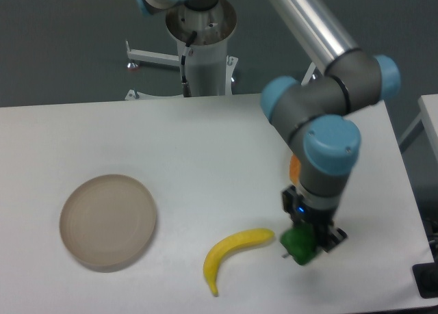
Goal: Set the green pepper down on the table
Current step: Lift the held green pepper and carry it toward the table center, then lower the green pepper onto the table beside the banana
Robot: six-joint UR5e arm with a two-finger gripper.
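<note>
Tabletop (pixel 205 143), large, white and matte, fills the view before a dark grey wall. Grey-and-blue arm bends down at four o'clock; its gripper (pixel 303 242) is clamped on the small glossy dark-green pepper (pixel 299 244). One yellow banana (pixel 235 253), one round beige plate (pixel 108 221).

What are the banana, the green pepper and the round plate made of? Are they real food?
The banana looks like smooth plastic: even yellow, no bruises, so probably a toy. The green pepper, in the gripper, is glossy dark green; real or plastic, I cannot tell. The round plate is beige and matte with faint rings, maybe wood or dull plastic.
</note>
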